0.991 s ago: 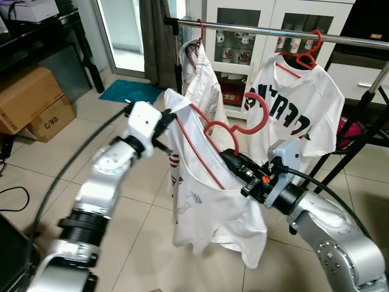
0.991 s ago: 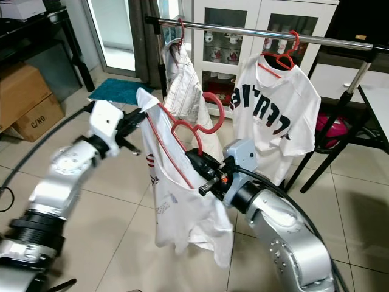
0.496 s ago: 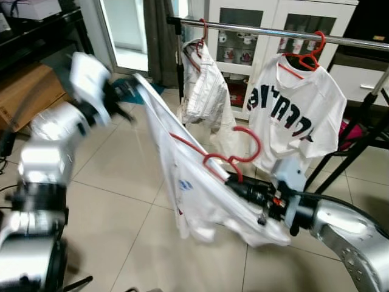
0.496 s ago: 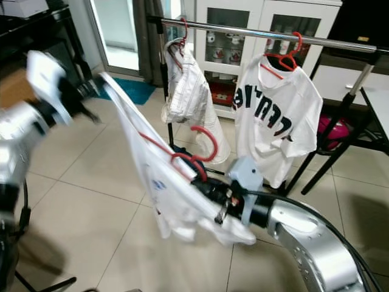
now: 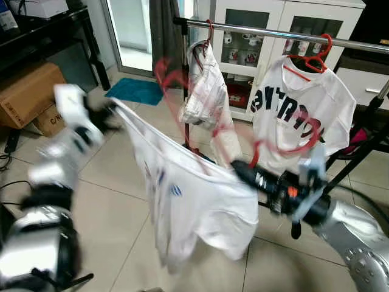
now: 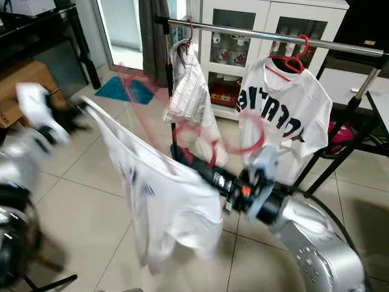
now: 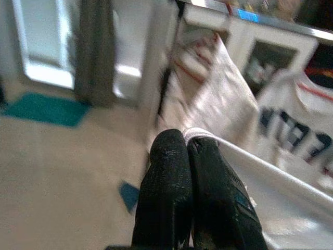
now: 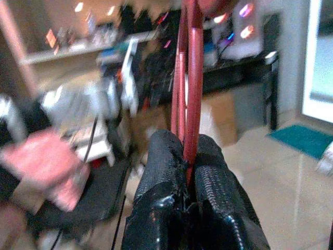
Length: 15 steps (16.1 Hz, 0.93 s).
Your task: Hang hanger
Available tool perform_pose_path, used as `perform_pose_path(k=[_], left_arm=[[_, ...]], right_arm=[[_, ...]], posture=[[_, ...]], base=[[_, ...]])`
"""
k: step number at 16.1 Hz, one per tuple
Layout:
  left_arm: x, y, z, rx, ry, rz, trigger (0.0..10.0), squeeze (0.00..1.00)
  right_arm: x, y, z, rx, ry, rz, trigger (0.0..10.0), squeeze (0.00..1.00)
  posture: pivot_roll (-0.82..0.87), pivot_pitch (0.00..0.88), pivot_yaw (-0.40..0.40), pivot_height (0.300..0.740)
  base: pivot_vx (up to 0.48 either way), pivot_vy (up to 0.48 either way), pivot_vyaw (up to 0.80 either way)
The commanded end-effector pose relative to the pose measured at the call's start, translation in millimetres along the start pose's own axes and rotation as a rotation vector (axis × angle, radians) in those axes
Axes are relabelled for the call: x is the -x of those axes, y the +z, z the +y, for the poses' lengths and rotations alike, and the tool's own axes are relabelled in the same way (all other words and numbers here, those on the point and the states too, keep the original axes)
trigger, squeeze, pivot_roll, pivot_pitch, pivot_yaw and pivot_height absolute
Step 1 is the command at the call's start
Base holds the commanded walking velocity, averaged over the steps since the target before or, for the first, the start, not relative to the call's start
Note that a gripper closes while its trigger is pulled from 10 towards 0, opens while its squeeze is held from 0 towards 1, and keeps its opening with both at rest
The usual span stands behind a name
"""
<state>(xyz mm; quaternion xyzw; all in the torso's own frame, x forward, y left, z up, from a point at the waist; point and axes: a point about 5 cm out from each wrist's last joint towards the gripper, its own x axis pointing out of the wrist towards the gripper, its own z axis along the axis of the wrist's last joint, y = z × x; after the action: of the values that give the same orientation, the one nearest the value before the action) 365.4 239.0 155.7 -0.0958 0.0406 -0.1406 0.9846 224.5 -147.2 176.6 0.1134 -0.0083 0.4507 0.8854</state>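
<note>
A white T-shirt (image 5: 194, 201) on a red hanger (image 6: 258, 131) is stretched between my two grippers, low in front of the clothes rail (image 5: 267, 30). My right gripper (image 5: 240, 169) is shut on the hanger's red wire (image 8: 190, 78), which passes between its fingers (image 8: 161, 156). To the left, my left gripper (image 5: 106, 112) is shut on the shirt's white edge (image 7: 200, 134), holding it out. Both arms and the hanger are motion-blurred. The hanger's hook is below the rail and apart from it.
On the rail hang a pale garment (image 5: 206, 91) and a lettered white T-shirt (image 5: 301, 109), each on a red hanger, with a gap between them. A white cabinet (image 5: 243, 18) stands behind. Cardboard boxes (image 5: 24, 91) and a teal mat (image 5: 137, 91) lie left; black frame legs (image 5: 371, 134) right.
My left gripper swung out to the left, pulling the shirt's edge wide. The right gripper and hanger shifted right and rose slightly. Both now blur with motion.
</note>
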Motion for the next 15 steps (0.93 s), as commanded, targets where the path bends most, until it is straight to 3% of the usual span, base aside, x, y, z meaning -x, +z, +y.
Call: perform_pose_path(k=[1, 2, 3, 4, 6, 8, 10, 11, 12, 13, 14, 15], left_arm=[[-2.7, -1, -11.4, -0.006, -0.054, 0.002, 0.0, 0.0], [-7.6, -17, -44.8, -0.002, -0.203, 0.04, 0.0, 0.0], [-7.0, -29, -97.0, -0.039, -0.436, 0.08, 0.0, 0.0], [-4.0, -30, -117.4, -0.045, -0.519, 0.078, 0.0, 0.0], [4.1, -29, -137.7, -0.043, -0.602, 0.07, 0.0, 0.0], [16.3, -23, -144.0, -0.032, -0.641, 0.052, 0.0, 0.0], [33.6, -1, -152.2, 0.103, -0.724, -0.043, 0.0, 0.0], [47.4, 25, -157.9, 0.246, -0.814, -0.155, 0.0, 0.0], [55.8, 43, -159.6, 0.324, -0.861, -0.231, 0.0, 0.0], [57.1, 42, -155.5, 0.297, -0.813, -0.212, 0.0, 0.0], [54.0, 27, -146.1, 0.203, -0.71, -0.109, 0.0, 0.0], [54.0, 18, -141.4, 0.163, -0.668, -0.05, 0.0, 0.0]], right_arm=[[0.4, 7, -7.0, -0.015, -0.065, -0.052, 0.0, 0.0], [-7.4, 10, -13.2, -0.051, -0.139, -0.114, 0.0, 0.0], [-18.4, 8, -23.4, -0.074, -0.249, -0.143, 0.0, 0.0], [-22.7, 6, -27.8, -0.071, -0.304, -0.145, 0.0, 0.0], [-25.0, 1, -39.4, -0.067, -0.448, -0.152, 0.0, 0.0], [-23.4, -4, -49.8, -0.064, -0.557, -0.151, 0.0, 0.0], [-17.5, -8, -61.7, -0.064, -0.673, -0.151, 0.0, 0.0], [-13.6, -11, -67.2, -0.026, -0.71, -0.115, 0.0, 0.0], [-11.1, -14, -70.2, 0.021, -0.73, -0.076, 0.0, 0.0], [-10.1, -16, -72.8, 0.012, -0.751, -0.086, 0.0, 0.0], [-9.9, -16, -74.5, 0.003, -0.766, -0.104, 0.0, 0.0], [-10.0, -16, -74.7, 0.004, -0.771, -0.113, 0.0, 0.0]], posture=[[-0.1, 0.0, 0.034, 0.74], [-0.1, 0.0, 0.034, 0.74], [-0.1, 0.0, 0.031, 0.74], [-0.1, 0.0, 0.032, 0.74], [-0.1, 0.0, 0.034, 0.74], [-0.09, 0.0, 0.032, 0.74], [-0.09, 0.0, 0.022, 0.74], [-0.09, 0.0, 0.019, 0.74], [-0.07, 0.0, 0.013, 0.74], [-0.06, 0.0, 0.011, 0.74], [-0.06, 0.0, 0.015, 0.74], [-0.06, 0.0, 0.015, 0.74]], base=[[0.0, 0.0, 0.0], [0.0, 0.0, 0.0], [0.0, 0.0, 0.0], [0.0, 0.0, 0.0], [0.0, 0.0, 0.0], [0.0, 0.0, 0.0], [0.0, 0.0, 0.0], [0.0, 0.0, 0.0], [0.0, 0.0, 0.0], [0.0, 0.0, 0.0], [0.0, 0.0, 0.0], [0.0, 0.0, 0.0]])
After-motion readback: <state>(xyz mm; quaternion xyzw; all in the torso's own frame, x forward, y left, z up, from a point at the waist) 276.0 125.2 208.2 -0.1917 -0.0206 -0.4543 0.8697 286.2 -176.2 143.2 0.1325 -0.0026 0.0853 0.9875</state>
